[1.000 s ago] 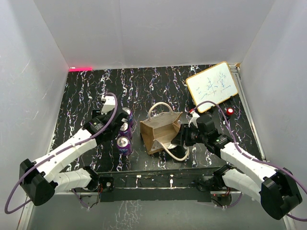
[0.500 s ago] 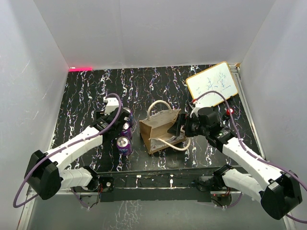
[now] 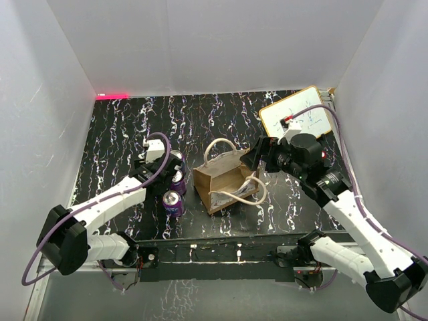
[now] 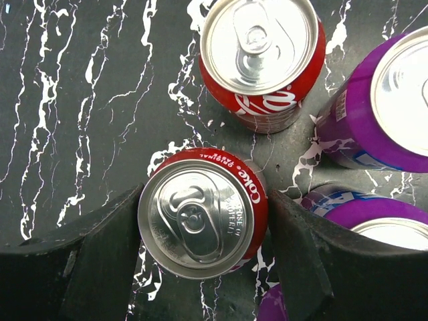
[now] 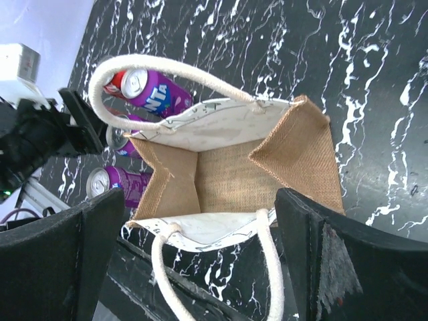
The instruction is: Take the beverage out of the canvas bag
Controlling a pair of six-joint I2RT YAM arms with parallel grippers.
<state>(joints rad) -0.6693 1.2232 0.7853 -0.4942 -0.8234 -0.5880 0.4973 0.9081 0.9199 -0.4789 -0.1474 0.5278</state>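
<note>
My left gripper (image 4: 204, 200) clasps an upright red can (image 4: 200, 217); my right gripper (image 5: 197, 200) gapes wide above the mouth-up bag (image 5: 227, 180). Two red, three purple cans (image 5: 157, 93).

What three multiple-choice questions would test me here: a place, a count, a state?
1. Relative to the canvas bag, the cans stand: A inside it; B on the table to its left; C on top of it.
2. How many red cans does the left wrist view show? A none; B one; C two.
3. The canvas bag is: A open, empty; B open, full; C tied shut.
B: the cans cluster beside the bag. C: two red-sided tops show. A: the bare burlap floor shows in the right wrist view.
</note>
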